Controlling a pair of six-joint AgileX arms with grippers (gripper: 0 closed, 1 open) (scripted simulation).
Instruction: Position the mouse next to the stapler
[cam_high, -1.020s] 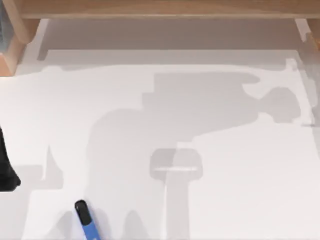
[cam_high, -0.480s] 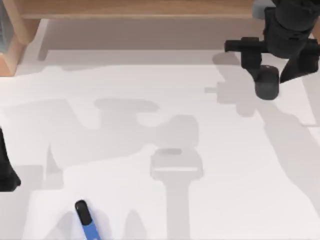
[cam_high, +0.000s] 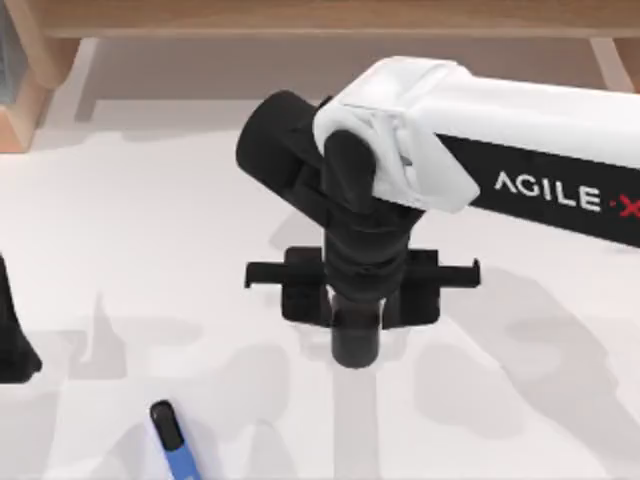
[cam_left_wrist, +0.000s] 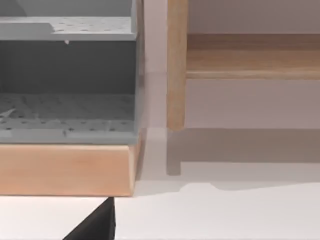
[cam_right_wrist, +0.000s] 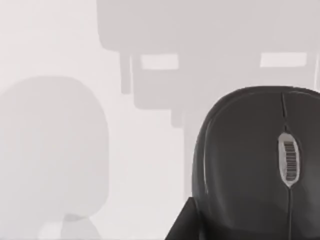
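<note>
We carry the mouse (cam_right_wrist: 255, 165) in our right gripper (cam_high: 356, 345), its fingers closed on it above mid-table, since the stapler (cam_high: 175, 440) lies well apart at the near left. Our left gripper (cam_high: 12, 340) waits at the left edge; whether its fingers are parted we cannot tell.

Spanning the table (cam_high: 560, 400) middle from the right as the white right arm (cam_high: 520, 130), leaving bare surface lying open toward the near right, with the blue-handled stapler (cam_high: 172, 440) sitting near left and a wooden shelf (cam_high: 300, 18) bounding the far edge
</note>
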